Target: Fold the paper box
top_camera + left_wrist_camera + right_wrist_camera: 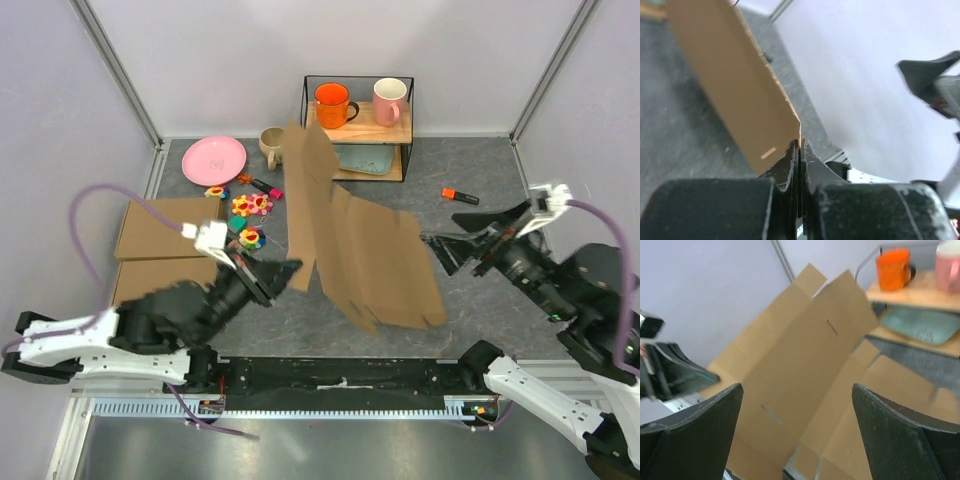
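1. We are working on the paper box (365, 265), a brown cardboard sheet in the middle of the desk (480, 165), between the two arms. Its right part is lying low over the desk, and its left panel is standing up steeply, leaning toward the shelf (358, 125) at the back.
2. The left claw (292, 270) is clenched on the near edge of that raised panel. In the left wrist view its fingertips are pressing together on the thin cardboard edge of the paper box (735, 85), with only a shallow bite.
3. The right claw (440, 250) is released, jaws standing wide, just beside the sheet's right edge. As far as we can tell it is touching nothing.
4. We are judging the step in hand to be turning this panel up along its crease. To do it well, we are aiming to swing the edge in an arc about the crease line instead of pulling sideways, so the whole sheet is not dragged.
5. The low part is looking unanchored, so we are planning to press it down with the right claw before pushing further.
6. We are watching two risks: the shallow pinch slipping off, and the tall panel tipping toward the orange mug (333, 104).
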### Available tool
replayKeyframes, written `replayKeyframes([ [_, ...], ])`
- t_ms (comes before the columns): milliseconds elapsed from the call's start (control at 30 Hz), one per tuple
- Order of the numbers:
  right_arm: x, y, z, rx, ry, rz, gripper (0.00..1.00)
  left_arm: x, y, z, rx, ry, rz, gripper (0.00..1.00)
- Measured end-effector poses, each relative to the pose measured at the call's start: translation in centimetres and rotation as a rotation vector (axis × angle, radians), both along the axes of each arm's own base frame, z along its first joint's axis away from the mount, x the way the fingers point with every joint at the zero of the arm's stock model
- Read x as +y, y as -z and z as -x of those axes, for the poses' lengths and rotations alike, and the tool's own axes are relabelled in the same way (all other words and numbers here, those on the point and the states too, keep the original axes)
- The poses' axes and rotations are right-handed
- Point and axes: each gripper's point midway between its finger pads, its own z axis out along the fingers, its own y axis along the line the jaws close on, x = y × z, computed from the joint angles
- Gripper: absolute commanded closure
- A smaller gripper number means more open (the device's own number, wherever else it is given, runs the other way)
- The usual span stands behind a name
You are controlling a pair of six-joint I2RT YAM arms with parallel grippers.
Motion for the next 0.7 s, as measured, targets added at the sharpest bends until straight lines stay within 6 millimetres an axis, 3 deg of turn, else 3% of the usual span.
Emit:
replayKeyframes([
  [133,-1.8,-5.0,1.7,-0.124,0.012,-0.056,0.02,0.0,-13.6,0.6,-0.194,0.085,-0.009,0.98],
  [233,-2.7,-6.9,2.9,-0.186,0.014,-0.089,0.02,-0.6,-23.3,1.4,-0.324,0.155,-0.009,0.98],
  [333,-3.3,-7.9,3.7,-0.215,0.012,-0.112,0.02,-2.0,-31.5,2.6,-0.439,0.233,0.026,0.98],
  [400,-3.4,-8.3,3.9,-0.225,0.008,-0.119,0.02,-3.6,-34.8,3.6,-0.505,0.287,0.072,0.98],
  [467,-3.4,-8.3,4.0,-0.226,0.007,-0.120,0.02,-5.2,-35.3,4.8,-0.553,0.356,0.069,0.98],
  [600,-3.9,-8.7,4.5,-0.233,0.008,-0.124,0.02,-9.4,-30.6,6.6,-0.561,0.520,-0.065,0.98],
  [700,-5.1,-10.4,5.8,-0.276,0.017,-0.145,0.02,-11.3,-27.7,7.9,-0.547,0.623,-0.132,0.98],
])
